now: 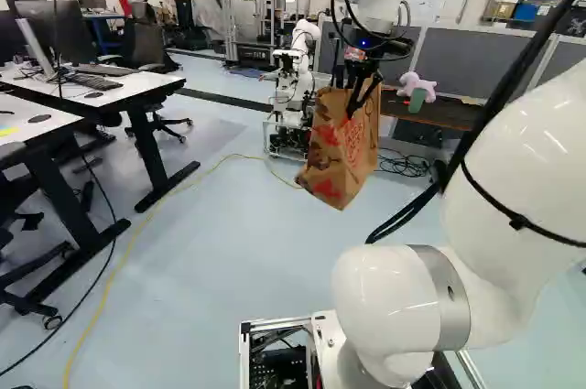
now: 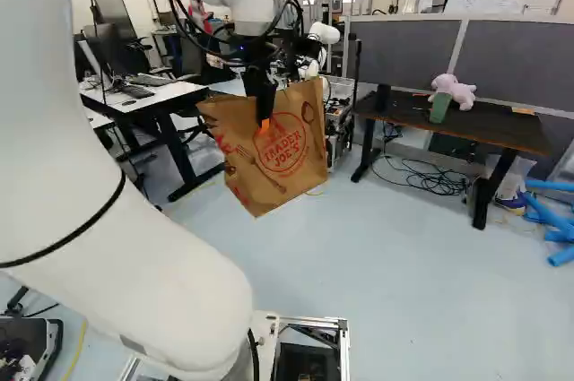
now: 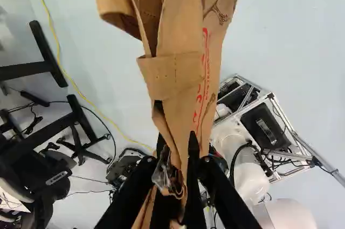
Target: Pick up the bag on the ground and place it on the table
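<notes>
OK, gripper point(image 3: 178, 145) pinching brown paper bag point(image 2: 276, 159) by its top, left of black-topped table point(image 2: 489, 127) in right base view. Likely light, floppy, tearable; top edge's the right hold.

Gripper point(image 2: 264, 116) pts dwn (fingers clamped).

Pale blue floor point(image 1: 238, 261), white wall point(image 1: 444, 5), grey partitions point(image 2: 404, 49) along the far side. White-topped desk point(image 1: 142, 84) (black legs) at left of left base view, black office chair point(image 1: 146, 44) near it.
</notes>
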Motion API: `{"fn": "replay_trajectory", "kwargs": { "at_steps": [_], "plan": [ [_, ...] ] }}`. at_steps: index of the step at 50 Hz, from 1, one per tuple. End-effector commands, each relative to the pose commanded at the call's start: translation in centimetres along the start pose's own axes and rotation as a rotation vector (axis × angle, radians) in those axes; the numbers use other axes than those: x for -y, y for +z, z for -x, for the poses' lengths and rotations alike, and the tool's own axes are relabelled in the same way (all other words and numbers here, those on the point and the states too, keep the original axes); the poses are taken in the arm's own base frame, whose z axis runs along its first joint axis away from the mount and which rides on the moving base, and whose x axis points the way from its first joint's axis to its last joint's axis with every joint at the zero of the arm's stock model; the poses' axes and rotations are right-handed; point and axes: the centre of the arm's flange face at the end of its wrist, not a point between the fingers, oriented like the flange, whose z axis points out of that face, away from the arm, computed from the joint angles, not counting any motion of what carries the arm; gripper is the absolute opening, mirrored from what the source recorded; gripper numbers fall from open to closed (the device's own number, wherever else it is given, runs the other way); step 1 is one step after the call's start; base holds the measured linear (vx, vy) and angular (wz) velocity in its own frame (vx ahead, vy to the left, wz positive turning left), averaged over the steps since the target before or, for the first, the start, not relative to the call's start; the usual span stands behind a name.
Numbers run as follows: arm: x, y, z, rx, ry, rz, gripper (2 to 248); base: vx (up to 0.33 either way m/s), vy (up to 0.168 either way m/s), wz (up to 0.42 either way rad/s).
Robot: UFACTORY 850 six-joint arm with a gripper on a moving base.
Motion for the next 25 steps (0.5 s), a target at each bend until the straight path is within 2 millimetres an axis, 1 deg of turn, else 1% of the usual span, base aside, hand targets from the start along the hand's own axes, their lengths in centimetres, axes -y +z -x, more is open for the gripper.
{"fn": "replay_trajectory", "kwargs": {
  "at_steps": [25],
  "plan": [
    [0.04,-0.23,0.01,-0.002,-0.001,-0.001,23,0.000,0.000,0.000]
  ]
}}
